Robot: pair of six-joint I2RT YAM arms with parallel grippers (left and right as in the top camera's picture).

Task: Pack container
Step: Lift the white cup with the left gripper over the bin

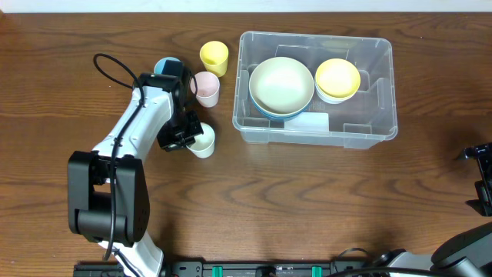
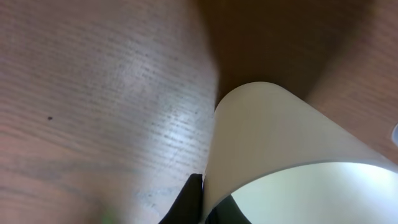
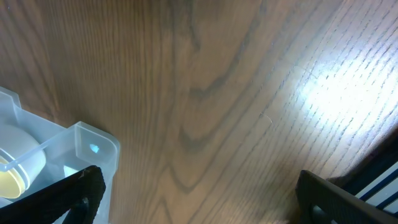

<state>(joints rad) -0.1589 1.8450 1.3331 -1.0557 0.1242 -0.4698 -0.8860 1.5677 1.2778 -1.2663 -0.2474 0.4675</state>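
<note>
The clear plastic container (image 1: 317, 86) stands at the back right of the table and holds a large cream bowl (image 1: 281, 84) and a yellow bowl (image 1: 337, 78). Its corner shows in the right wrist view (image 3: 93, 146). My left gripper (image 1: 187, 137) is shut on the rim of a cream cup (image 1: 204, 141), one finger inside and one outside; the cup fills the lower right of the left wrist view (image 2: 280, 137). A pink cup (image 1: 206, 88), a yellow cup (image 1: 214, 57) and a blue cup (image 1: 166, 66) stand to the left of the container. My right gripper (image 3: 199, 193) is open and empty over bare table.
The left arm reaches from its base (image 1: 108, 200) at the front left across to the cups. The right arm (image 1: 480, 181) is at the right edge of the table.
</note>
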